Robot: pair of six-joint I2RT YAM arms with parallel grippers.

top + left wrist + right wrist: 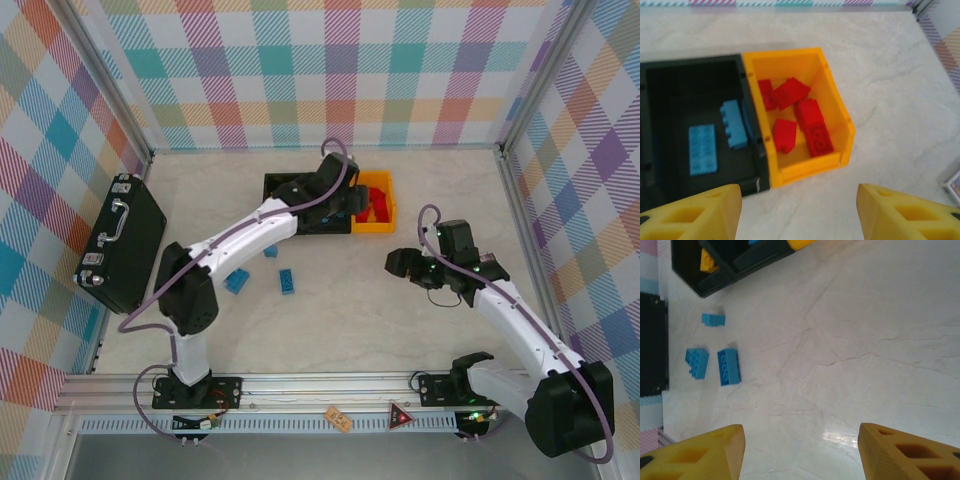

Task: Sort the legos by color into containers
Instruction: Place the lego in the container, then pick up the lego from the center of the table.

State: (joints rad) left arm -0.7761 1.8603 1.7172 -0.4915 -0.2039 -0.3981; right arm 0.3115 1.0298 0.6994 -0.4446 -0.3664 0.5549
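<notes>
Plaid-papered walls closed round a pale marble-patterned tabletop point(340, 320), and the biggest thing on it was a black hard-shell briefcase with a handle point(120, 245), lying far to my left and out of play. Toward the back stood the row of three small open plastic bins point(275, 185). The yellow-orange end bin point(837, 115) held about five red studded bricks point(795, 117), the black middle bin point(670, 100) held two light-blue bricks point(702, 149), and the far black bin showed a yellow brick point(707, 262). My left claw point(799, 195) hung above the near rims of the middle and yellow-orange bins, its yellow fingers spread wide with nothing between them. My right claw point(801, 432) was likewise parted and empty, low over bare table on my right. What remained loose were three blue bricks. One small one point(713, 319) lay just short of the bins. A thick studded brick and a two-by-four brick point(729, 366) sat close together nearer my bases, beside my left forearm. They lay behind my left claw, so I judged it would have to draw back toward me, whereas my right claw faced them across open table. The two-by-four's long axis ran crosswise to my right fingers' closing line, which suited a pinch across its narrow width. My own left arm looked the only likely obstruction.
</notes>
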